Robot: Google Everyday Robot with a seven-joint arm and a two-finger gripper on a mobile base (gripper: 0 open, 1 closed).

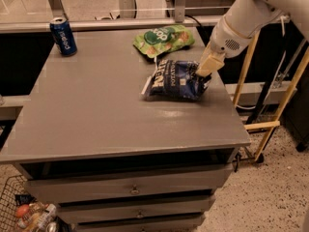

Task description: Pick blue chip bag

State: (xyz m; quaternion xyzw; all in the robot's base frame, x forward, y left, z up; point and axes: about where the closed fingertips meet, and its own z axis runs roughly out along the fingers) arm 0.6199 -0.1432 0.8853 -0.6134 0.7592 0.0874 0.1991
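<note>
Bag (175, 80), blue: light, crinkly, slippery, crushable; pinch right end. Gripper (207, 69) touches there, closing.

Count on the one grey table (96, 120): snack bags, 2. These are 1 blue chip bag (176, 79), right end at the jaws of the single gripper (204, 72), and 1 green snack bag (164, 38), just behind and left of the jaws. Soda cans, 1: a blue soda can (63, 36), far left of the jaws. Well below the jaws: drawer knobs (134, 191), 2; wire basket (9, 197), 1.
</note>
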